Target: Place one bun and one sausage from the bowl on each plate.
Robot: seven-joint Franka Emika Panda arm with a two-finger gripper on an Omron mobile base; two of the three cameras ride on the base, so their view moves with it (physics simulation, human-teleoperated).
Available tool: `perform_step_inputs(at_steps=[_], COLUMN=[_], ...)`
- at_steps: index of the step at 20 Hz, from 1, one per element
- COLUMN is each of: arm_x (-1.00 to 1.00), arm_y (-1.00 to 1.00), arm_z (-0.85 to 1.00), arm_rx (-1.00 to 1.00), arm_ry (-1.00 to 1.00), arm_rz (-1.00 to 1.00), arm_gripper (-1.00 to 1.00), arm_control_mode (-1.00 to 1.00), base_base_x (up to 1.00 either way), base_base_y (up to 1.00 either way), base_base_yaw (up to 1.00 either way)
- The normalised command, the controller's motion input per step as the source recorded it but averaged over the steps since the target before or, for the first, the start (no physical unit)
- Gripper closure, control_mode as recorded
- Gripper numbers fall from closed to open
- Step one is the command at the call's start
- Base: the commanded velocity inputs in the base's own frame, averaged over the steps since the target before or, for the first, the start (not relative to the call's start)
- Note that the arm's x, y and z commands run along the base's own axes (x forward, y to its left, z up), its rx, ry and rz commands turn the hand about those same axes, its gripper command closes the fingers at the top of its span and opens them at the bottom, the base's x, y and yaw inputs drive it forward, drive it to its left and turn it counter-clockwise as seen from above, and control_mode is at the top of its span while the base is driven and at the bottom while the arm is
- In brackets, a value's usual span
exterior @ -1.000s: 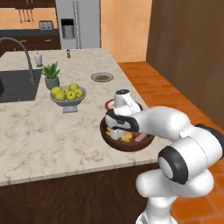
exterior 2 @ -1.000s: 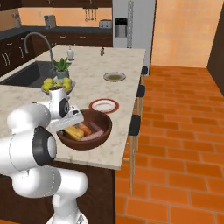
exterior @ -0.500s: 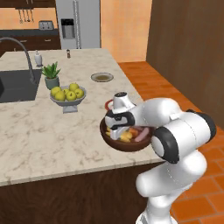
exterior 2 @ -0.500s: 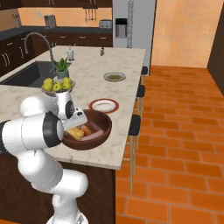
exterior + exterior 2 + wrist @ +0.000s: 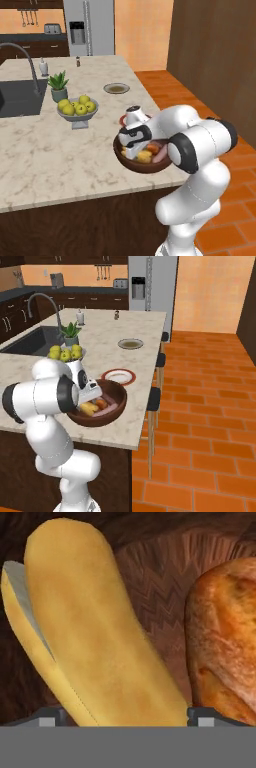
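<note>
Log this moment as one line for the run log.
gripper: open, down in bowl | fingers straddling bun | sausage beside it | both plates bare

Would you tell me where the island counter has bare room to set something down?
Bare marble runs between the fruit bowl and the counter's near edge, left of the wooden bowl. Crowded: the right end, where the red-rimmed plate sits beside that bowl, under the arm.

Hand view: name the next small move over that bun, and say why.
Probably close the jaws on the yellow bun. It lies in the wooden bowl between the two open fingertips, and both plates, red-rimmed and grey, hold no food yet.
</note>
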Motion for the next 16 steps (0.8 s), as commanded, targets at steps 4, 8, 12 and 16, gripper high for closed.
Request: perform_step_inputs(at_steps=[4, 8, 12, 16], arm_x=[-0.36, -0.41, -0.75, -0.85], arm_y=[-0.12, 0.0, -0.08, -0.65], arm_z=[-1.0, -0.79, 0.88, 1.0], arm_rx=[-0.08, -0.1, 0.04, 0.19], arm_ry=[0.13, 0.03, -0.17, -0.33], arm_rz=[0.06, 0.1, -0.01, -0.04], arm_gripper=[1.0, 1.0, 1.0, 1.0], arm_control_mode=[-1.0, -1.0, -1.0, -1.0], base_base_x=[0.0, 0.0, 0.0, 0.0], base_base_y=[0.0, 0.0, 0.0, 0.0], base_base_yaw=[0.0, 0.0, 0.0, 0.0])
